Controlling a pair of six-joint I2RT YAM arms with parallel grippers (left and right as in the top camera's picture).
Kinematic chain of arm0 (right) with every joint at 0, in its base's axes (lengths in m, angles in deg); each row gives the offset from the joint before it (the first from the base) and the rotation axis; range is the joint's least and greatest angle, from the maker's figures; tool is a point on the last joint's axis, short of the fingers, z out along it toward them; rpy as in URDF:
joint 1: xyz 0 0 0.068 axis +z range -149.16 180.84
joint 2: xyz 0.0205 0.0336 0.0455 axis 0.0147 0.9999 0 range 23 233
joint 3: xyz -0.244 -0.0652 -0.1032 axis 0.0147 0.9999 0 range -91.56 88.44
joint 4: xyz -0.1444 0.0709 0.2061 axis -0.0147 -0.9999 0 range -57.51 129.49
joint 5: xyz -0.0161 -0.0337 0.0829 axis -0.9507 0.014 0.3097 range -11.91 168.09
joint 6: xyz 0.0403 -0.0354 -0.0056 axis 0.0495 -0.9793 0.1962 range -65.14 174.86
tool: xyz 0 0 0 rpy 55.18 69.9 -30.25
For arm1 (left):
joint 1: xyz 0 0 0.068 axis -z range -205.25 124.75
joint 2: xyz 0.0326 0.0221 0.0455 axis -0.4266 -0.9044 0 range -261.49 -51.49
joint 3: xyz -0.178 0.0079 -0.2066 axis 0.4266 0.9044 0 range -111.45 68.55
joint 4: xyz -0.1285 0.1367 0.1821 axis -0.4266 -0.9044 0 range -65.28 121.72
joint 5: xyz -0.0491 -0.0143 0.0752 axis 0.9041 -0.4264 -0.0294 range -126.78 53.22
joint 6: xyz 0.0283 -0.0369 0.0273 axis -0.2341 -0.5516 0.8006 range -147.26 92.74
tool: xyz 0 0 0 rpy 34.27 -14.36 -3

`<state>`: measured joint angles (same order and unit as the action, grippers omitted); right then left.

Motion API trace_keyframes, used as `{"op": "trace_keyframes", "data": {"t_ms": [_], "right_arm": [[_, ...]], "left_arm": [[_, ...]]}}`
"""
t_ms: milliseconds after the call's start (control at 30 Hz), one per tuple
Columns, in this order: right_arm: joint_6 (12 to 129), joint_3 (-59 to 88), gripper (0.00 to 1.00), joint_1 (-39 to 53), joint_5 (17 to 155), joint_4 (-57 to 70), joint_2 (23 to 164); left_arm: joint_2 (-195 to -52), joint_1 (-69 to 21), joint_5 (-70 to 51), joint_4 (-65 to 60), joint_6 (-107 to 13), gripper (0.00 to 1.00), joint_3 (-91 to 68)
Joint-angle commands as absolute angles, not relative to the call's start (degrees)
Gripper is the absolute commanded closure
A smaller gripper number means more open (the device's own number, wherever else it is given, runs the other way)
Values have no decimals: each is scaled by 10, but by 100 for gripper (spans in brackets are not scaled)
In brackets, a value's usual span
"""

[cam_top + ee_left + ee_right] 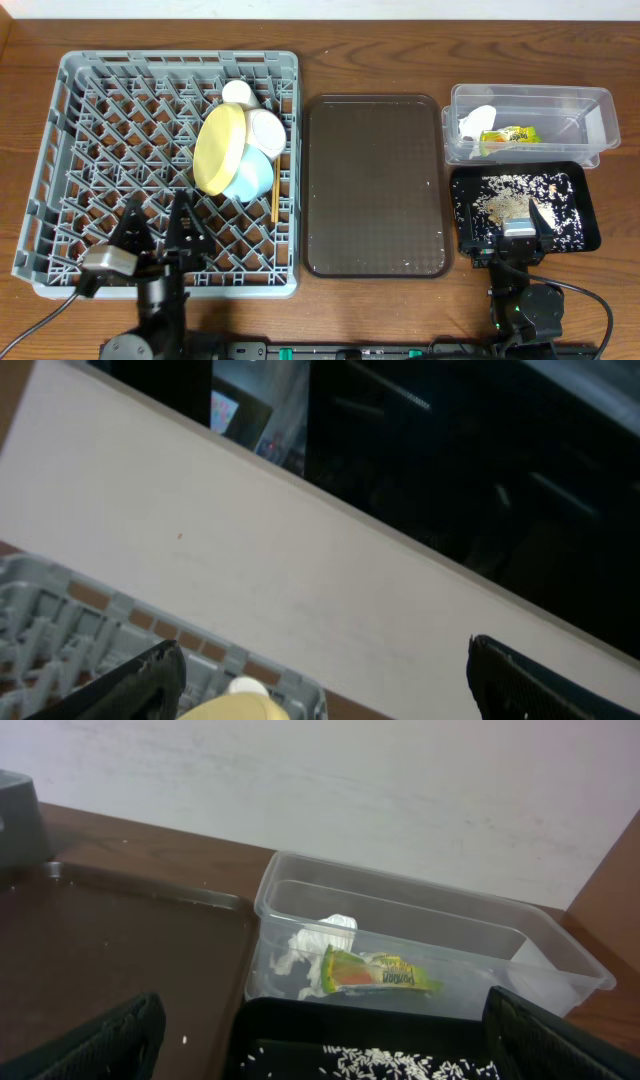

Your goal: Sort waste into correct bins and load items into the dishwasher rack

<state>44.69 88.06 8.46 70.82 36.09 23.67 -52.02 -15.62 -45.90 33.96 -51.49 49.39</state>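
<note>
Clear tub holds wrapper and tissue, black tray crumbs; left claw, right claw gape empty.

Clear plastic tub, glossy black tray, grey plastic rack.

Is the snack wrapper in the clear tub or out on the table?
In. The wrapper lies inside the clear tub, beside the white tissue.

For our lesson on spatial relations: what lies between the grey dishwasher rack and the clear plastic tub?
The brown serving tray lies flat on the table between the dishwasher rack and the clear tub. The overhead view shows this.
</note>
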Motion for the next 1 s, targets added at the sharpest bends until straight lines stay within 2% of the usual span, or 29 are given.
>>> {"op": "trace_keyframes", "data": {"t_ms": [0,800,967], "right_arm": [[441,881,1,79,711,359,233],[441,881,1,79,711,359,233],[441,881,1,79,711,359,233]], "left_arm": [[-516,-159,-436,377,-516,9,534],[-516,-159,-432,399,-516,9,680],[-516,-159,-432,341,-511,9,683]]}}
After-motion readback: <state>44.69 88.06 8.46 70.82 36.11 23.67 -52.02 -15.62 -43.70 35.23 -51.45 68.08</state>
